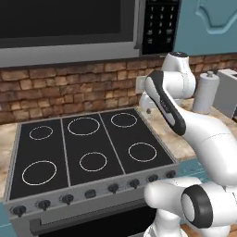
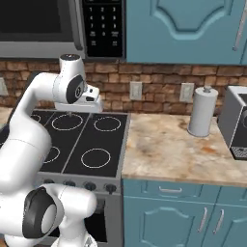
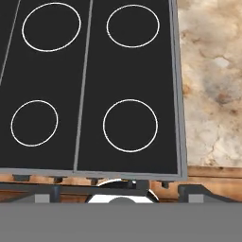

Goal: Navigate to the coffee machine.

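Coffee machine [image 2: 237, 123]: light-grey box with a dark front, cut by the right edge of the right base view; stands on the stone-pattern surface [image 2: 169, 149] at its far right. Also seen at the right edge of the left base view [image 1: 227, 92].

Canister [image 2: 202, 112]: white cylinder with a knob on top, upright on the surface just left of the coffee machine, apart from it, against the brick wall [image 2: 159, 77].

Cooktop [image 1: 88, 148]: black glass with white ring burners and a row of dark knobs [image 1: 88, 193] along its front; sits left of the surface and directly under the arm.

Microwave [image 1: 69, 28]: mounted above the cooktop, dark keypad [image 2: 102, 26] at its right.

Cabinets [image 2: 183, 29]: blue, above the surface; blue drawers and doors [image 2: 183, 212] below it.

Outlets [image 2: 136, 90]: two on the brick wall over the surface.

Pincer [image 2: 72, 114]: hangs over the cooktop's front right part, pointing down; whether spread or pressed together cannot be told. The hand view looks onto the burners and the surface's edge [image 3: 212, 85].
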You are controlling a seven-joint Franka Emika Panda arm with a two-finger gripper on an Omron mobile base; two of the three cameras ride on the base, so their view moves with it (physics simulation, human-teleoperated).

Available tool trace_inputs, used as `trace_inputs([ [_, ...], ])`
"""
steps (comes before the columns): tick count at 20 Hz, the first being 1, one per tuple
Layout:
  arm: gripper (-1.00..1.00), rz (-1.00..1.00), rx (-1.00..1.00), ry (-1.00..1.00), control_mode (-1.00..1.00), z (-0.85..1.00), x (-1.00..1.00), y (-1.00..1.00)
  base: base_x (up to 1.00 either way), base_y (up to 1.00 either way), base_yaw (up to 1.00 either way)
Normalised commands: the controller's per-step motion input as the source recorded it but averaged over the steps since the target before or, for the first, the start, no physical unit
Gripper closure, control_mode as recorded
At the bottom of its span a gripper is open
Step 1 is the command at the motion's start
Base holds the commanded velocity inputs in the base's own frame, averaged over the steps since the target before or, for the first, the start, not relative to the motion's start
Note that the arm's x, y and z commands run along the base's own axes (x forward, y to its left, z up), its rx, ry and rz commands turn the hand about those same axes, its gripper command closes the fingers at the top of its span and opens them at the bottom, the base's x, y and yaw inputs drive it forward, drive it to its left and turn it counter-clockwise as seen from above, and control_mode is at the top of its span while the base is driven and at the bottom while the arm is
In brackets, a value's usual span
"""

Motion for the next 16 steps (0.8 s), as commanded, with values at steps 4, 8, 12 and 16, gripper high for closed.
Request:
trace_inputs([
  [4, -1.0, 0.0, 0.0, 0.0, 1.0, 0.0, 0.0, 0.0, 0.0, -1.0, 0.0],
  [8, -1.0, 0.0, 0.0, 0.0, 1.0, 0.0, 0.0, 0.0, 0.0, -1.0, 0.0],
  [12, -1.0, 0.0, 0.0, 0.0, 1.0, 0.0, 0.0, 0.0, 0.0, -1.0, 0.0],
  [16, -1.0, 0.0, 0.0, 0.0, 1.0, 0.0, 0.0, 0.0, 0.0, -1.0, 0.0],
])
